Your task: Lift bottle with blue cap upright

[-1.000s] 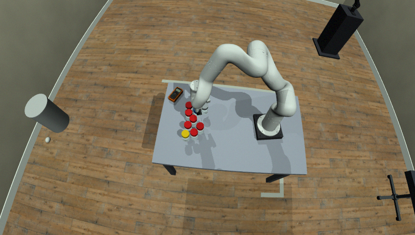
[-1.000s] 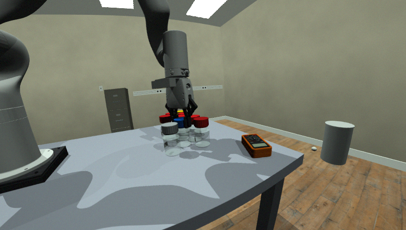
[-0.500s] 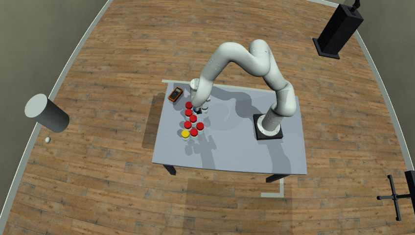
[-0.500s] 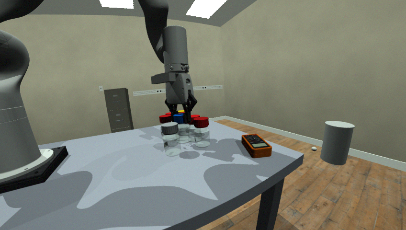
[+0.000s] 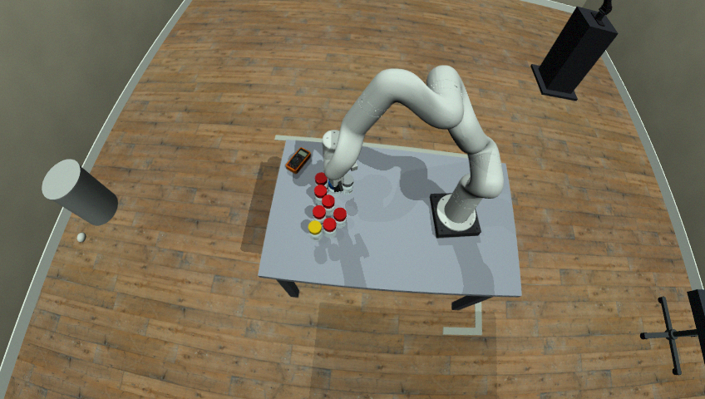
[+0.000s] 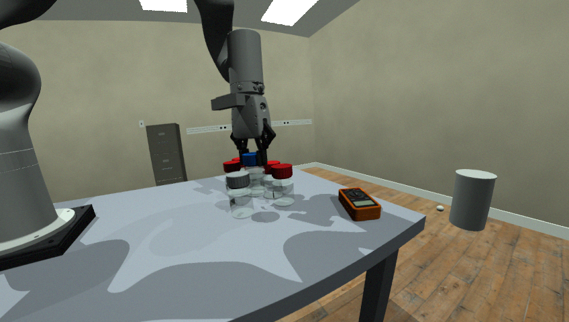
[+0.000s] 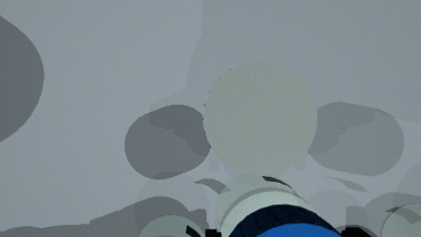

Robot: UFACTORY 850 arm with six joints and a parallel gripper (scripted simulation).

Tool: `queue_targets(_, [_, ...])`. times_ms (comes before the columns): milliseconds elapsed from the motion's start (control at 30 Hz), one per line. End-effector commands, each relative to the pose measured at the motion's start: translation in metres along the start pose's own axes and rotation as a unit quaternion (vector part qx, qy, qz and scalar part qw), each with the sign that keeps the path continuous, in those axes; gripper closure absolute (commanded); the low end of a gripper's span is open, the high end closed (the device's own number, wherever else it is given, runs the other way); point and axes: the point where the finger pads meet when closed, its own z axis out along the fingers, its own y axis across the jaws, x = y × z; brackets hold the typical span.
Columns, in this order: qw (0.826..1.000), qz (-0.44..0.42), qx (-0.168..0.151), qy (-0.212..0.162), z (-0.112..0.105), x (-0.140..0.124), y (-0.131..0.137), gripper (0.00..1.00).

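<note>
Gray table [image 6: 391,223] holds a bunch of bottles. Just beside the gray-cap bottle [image 6: 238,180], the gripper [image 6: 252,150] squeezes the blue-cap bottle [image 6: 249,158], maybe lifted a little. Red-cap bottles [image 6: 282,170] crowd close, so a crooked lift could tip one.

Red-capped bottles [image 6: 282,170] crowd close around the gripper [image 6: 253,148], which is clamped on the blue-capped bottle [image 6: 249,158]; a grey-capped bottle [image 6: 238,180] stands just in front; the meter [image 6: 358,203] lies well apart; open room lies overhead.
</note>
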Motion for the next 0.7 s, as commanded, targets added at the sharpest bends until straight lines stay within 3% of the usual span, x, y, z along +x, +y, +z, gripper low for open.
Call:
queue_targets(0, [1.000, 0.000, 0.000, -0.001, -0.007, -0.001, 0.000, 1.00])
queue_targets(667, [1.000, 0.000, 0.000, -0.001, -0.023, -0.001, 0.000, 1.00])
